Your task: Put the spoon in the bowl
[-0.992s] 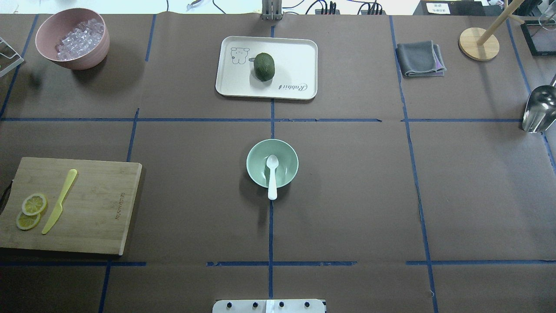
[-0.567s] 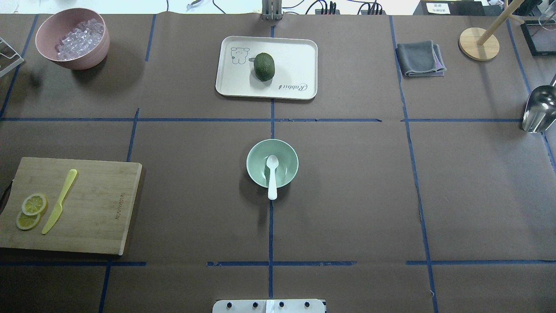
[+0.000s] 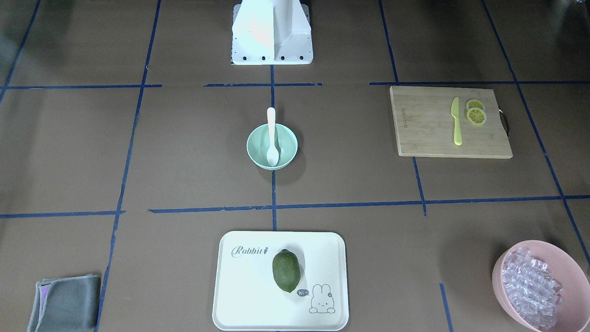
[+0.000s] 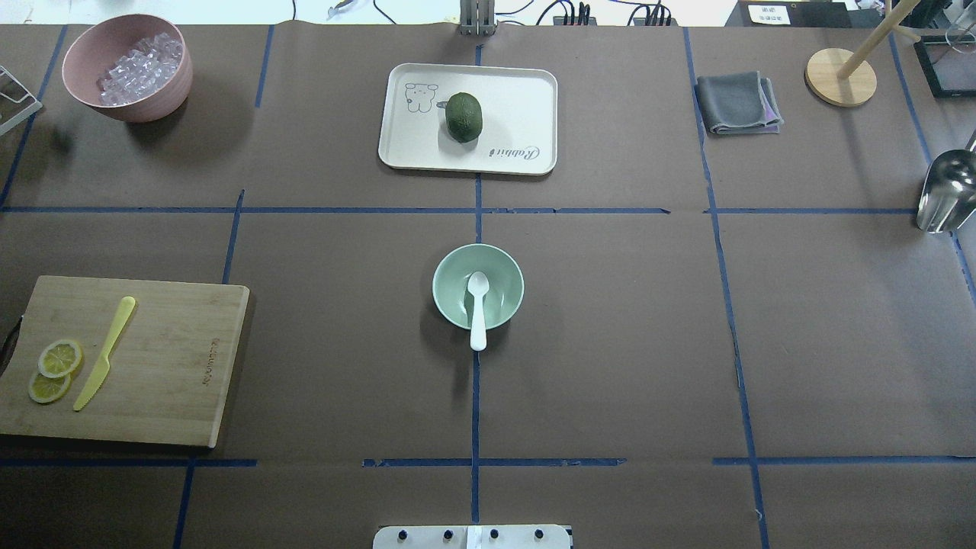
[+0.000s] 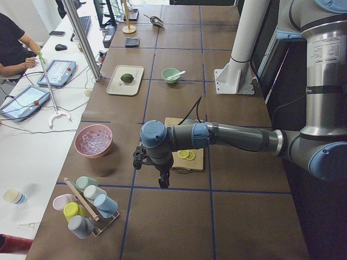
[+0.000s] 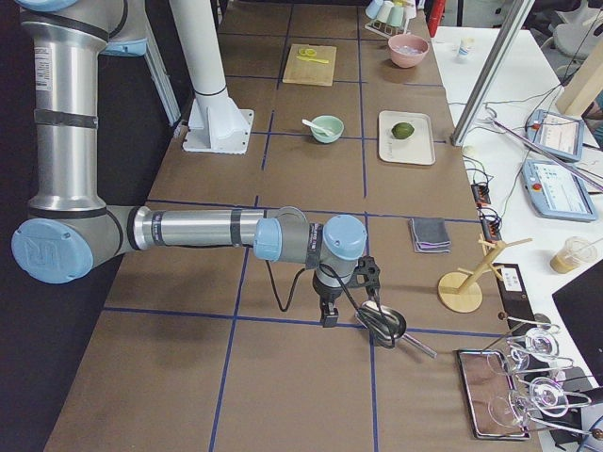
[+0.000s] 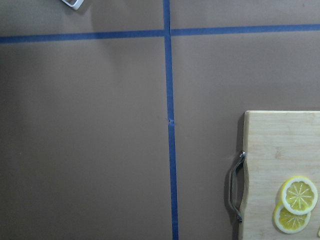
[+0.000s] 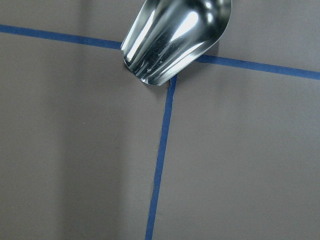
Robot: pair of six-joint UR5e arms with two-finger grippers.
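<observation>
- The bowl, pale mint green, stands at the middle of the table and holds the spoon.
- The white spoon's scoop lies inside on the bowl's floor. Its handle leans on the rim nearest the robot and sticks out past it.
- Beyond the bowl, away from the robot, a cream tray carries one dark green fruit.
- Far from the bowl, toward the robot's left and the far edge, a pink bowl is filled with clear ice-like pieces.
- To the robot's left of the bowl, a wooden cutting board holds a yellow knife and two lemon slices.
- To the robot's right of the bowl and farther back lie a folded grey cloth, a wooden stand and a metal scoop.
- Nothing stands over or against the bowl.
- The left gripper hangs well apart from the bowl, past the cutting board; its finger spread cannot be told.
- The right gripper hangs well apart from the bowl, just beside the scoop; its finger spread cannot be told.
</observation>
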